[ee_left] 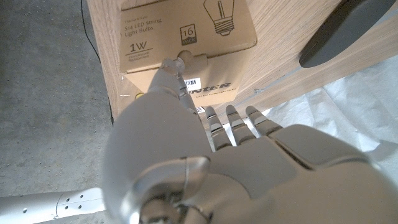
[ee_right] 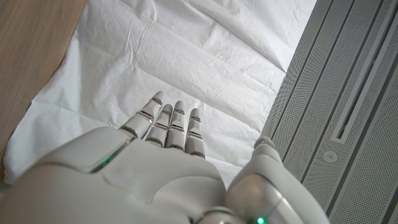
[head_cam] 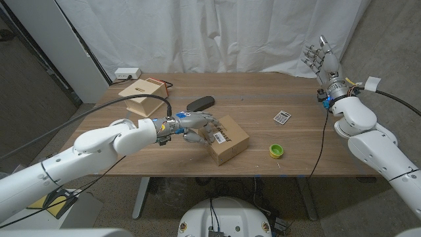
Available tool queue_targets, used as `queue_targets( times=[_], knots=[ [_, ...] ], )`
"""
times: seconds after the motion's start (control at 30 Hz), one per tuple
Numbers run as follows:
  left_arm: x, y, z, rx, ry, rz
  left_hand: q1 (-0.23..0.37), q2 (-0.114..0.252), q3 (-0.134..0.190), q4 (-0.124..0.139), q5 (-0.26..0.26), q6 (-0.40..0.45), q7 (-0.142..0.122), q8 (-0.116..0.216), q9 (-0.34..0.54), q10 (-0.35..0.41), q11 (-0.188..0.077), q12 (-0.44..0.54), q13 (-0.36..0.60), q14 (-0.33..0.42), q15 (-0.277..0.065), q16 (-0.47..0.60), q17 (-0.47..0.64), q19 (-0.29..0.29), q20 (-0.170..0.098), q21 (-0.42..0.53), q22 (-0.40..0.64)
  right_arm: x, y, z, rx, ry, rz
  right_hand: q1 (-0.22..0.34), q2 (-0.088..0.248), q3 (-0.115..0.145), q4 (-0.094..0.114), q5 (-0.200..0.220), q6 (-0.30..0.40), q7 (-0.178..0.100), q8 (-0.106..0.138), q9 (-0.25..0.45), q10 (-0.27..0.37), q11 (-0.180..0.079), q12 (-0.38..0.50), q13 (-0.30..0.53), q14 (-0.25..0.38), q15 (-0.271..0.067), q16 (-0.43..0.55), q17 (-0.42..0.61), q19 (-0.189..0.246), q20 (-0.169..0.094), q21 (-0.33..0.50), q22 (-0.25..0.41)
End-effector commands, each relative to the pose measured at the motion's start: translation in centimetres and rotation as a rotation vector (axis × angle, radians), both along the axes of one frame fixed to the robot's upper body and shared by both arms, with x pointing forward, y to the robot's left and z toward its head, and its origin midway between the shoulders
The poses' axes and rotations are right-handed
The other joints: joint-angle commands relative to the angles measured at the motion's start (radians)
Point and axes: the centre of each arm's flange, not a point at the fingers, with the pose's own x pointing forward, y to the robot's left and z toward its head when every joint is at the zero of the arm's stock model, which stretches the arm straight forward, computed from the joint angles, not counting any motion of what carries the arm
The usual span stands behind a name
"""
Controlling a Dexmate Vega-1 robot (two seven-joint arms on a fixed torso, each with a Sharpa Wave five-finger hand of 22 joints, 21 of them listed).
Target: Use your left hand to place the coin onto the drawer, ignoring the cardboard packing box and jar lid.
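Observation:
My left hand [head_cam: 195, 125] reaches over the left end of the cardboard packing box [head_cam: 227, 139], which lies in the middle of the table. In the left wrist view the thumb [ee_left: 175, 68] stretches out to the box's printed side [ee_left: 186, 28] while the other fingers [ee_left: 235, 123] reach over its top. I cannot make out the coin, so whether the hand holds anything cannot be told. The small wooden drawer [head_cam: 145, 96] stands at the back left, apart from the hand. My right hand [head_cam: 321, 61] is raised at the far right, fingers spread, holding nothing.
A yellow-green jar lid [head_cam: 276, 151] lies near the front edge at the right. A small calculator [head_cam: 282, 117] lies behind it, and a black oblong object [head_cam: 200, 103] lies behind the box. A white power strip [head_cam: 127, 74] sits at the back left corner.

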Motion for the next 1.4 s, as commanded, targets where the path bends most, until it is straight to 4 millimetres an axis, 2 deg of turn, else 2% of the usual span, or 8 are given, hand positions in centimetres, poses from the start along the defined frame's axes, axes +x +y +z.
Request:
queue_targets(
  times=[0.03, 0.57, 0.8, 0.97, 1.1, 1.4],
  knots=[
    [0.2, -0.2, -0.6, -0.037, 0.0, 0.009, 0.005, 0.008, 0.011, -0.001, -0.001, 0.027, 0.006, 0.013, 0.003, 0.016, -0.001, 0.009, 0.0, 0.016, -0.078, 0.005, 0.001, 0.011, 0.003, 0.007, 0.003, -0.3, -0.4, -0.4, 0.007, -0.004, -0.003, -0.007, -0.003, -0.004, 0.001, 0.009, 0.007, 0.0, 0.002, 0.004, 0.011, -0.003, 0.002, 0.006, 0.011, -0.001, 0.006, 0.002, 0.008, 0.005, -0.001, 0.002],
    [0.9, -0.4, -0.9, -0.052, -0.007, 0.012, 0.003, 0.011, 0.01, 0.001, -0.003, 0.052, 0.008, 0.02, 0.003, 0.036, -0.008, 0.009, -0.001, 0.029, -0.078, 0.004, 0.001, 0.017, 0.005, 0.008, 0.004, -0.2, -0.5, -0.7, 0.01, 0.003, -0.004, -0.008, -0.003, -0.005, 0.001, 0.009, 0.008, 0.0, 0.002, 0.004, 0.013, -0.002, 0.003, 0.006, 0.014, -0.001, 0.006, 0.002, 0.009, 0.006, -0.001, 0.002],
    [1.2, -0.6, -1.1, -0.068, -0.004, 0.016, 0.004, 0.019, 0.012, 0.004, -0.003, 0.129, 0.038, 0.049, 0.003, 0.075, -0.009, 0.014, -0.001, 0.052, -0.08, 0.007, 0.003, 0.031, 0.009, 0.011, 0.004, -0.2, -0.6, -0.7, 0.01, 0.008, -0.005, -0.008, -0.003, -0.006, 0.001, 0.009, 0.008, 0.0, 0.002, 0.004, 0.013, -0.002, 0.003, 0.006, 0.014, -0.001, 0.006, 0.002, 0.009, 0.007, -0.001, 0.002],
    [1.3, -0.7, -1.0, -0.069, 0.006, 0.017, 0.004, 0.021, 0.013, 0.005, -0.003, 0.151, 0.052, 0.055, 0.0, 0.089, -0.012, 0.014, -0.001, 0.061, -0.083, 0.008, 0.004, 0.036, 0.008, 0.011, 0.004, -0.1, -0.7, -0.8, 0.009, 0.016, -0.004, -0.008, -0.003, -0.006, 0.001, 0.009, 0.008, -0.001, 0.002, 0.004, 0.014, -0.002, 0.003, 0.006, 0.015, -0.001, 0.006, 0.002, 0.009, 0.007, -0.001, 0.002],
    [1.3, -0.8, -0.6, -0.064, 0.012, 0.017, 0.004, 0.022, 0.013, 0.005, -0.003, 0.17, 0.061, 0.061, -0.001, 0.099, -0.016, 0.015, -0.001, 0.071, -0.086, 0.01, 0.004, 0.039, 0.006, 0.012, 0.005, -0.2, -0.8, -0.7, 0.01, 0.015, -0.003, -0.008, -0.003, -0.006, 0.001, 0.009, 0.009, 0.0, 0.002, 0.004, 0.013, -0.003, 0.003, 0.006, 0.014, -0.001, 0.006, 0.002, 0.01, 0.007, -0.001, 0.002],
    [0.9, -0.7, 1.6, -0.062, 0.013, 0.01, 0.001, 0.018, 0.011, 0.006, -0.006, 0.191, 0.063, 0.067, -0.003, 0.12, -0.014, 0.016, -0.001, 0.083, -0.087, 0.01, 0.004, 0.047, 0.005, 0.013, 0.005, -0.6, -0.9, -0.7, 0.016, 0.012, 0.004, -0.008, -0.003, -0.007, 0.0, 0.009, 0.007, -0.001, 0.002, 0.004, 0.013, -0.003, 0.003, 0.006, 0.015, -0.002, 0.006, 0.002, 0.009, 0.008, -0.001, 0.002]
  ],
)
